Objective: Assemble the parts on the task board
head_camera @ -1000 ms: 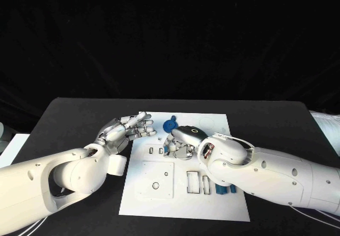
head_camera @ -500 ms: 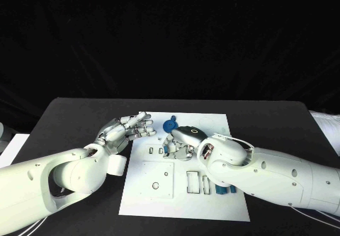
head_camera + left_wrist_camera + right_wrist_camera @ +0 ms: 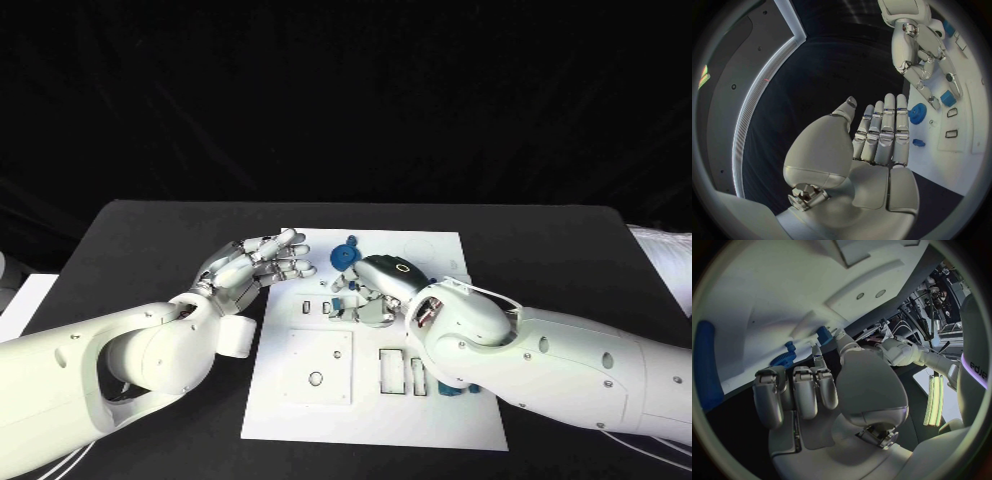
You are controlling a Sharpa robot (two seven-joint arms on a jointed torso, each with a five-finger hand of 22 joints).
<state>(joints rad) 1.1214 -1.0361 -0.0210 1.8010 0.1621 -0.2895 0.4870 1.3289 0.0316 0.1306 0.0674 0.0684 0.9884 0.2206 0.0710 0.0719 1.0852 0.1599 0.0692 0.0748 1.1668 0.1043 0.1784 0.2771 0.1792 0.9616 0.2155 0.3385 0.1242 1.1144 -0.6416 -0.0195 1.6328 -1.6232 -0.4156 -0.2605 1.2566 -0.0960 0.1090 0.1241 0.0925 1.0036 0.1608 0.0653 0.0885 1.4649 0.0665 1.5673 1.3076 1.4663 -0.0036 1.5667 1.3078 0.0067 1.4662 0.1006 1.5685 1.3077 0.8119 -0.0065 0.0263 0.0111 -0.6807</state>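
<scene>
Your right hand (image 3: pixel 372 285) hangs low over the upper middle of the white task board (image 3: pixel 433 415), leaving the two small slots there in view and crowding the blue gear-shaped part (image 3: pixel 346 255) just beyond its fingers, while the right forearm lies across the board's right edge and hides most of the blue parts (image 3: pixel 459 387) beside the tall slots. Your left hand (image 3: pixel 260 262), fingers spread and empty, hovers just off the board's upper left edge, leaving a narrow gap between the two hands. The board's lower left, around the square plate (image 3: pixel 317 366), lies uncovered, as does the black table (image 3: pixel 548 235) beyond and to the far right.
</scene>
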